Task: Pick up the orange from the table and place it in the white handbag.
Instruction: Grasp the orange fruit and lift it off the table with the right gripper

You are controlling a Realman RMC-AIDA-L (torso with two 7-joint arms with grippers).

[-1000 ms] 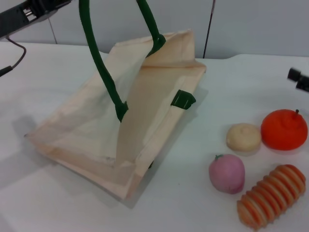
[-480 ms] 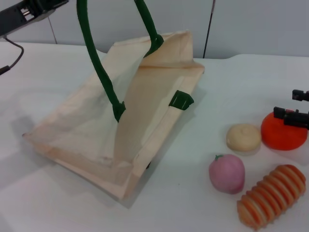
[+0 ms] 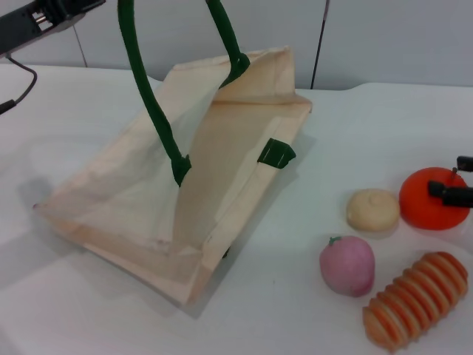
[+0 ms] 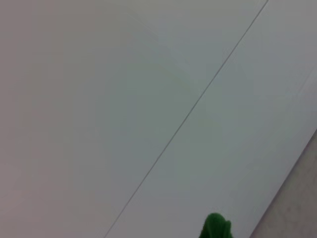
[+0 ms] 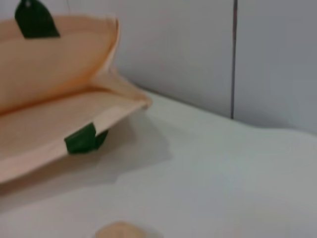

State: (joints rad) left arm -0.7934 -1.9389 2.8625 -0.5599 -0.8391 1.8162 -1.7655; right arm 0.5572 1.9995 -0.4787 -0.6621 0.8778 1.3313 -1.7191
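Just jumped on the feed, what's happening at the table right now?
The left gripper is up at the far left, apparently holding the white handbag open by its green handle. The right gripper is at the orange on the table's right side, fingertips over its top. The orange still sits on the table, not yet lifted.

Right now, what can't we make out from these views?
- Right gripper: head view, cut off by the frame edge above the orange; open or shut unclear.
- Left gripper: partly out of frame; its wrist view shows only wall and a bit of green handle.
- White handbag interior: partly hidden by its fabric.
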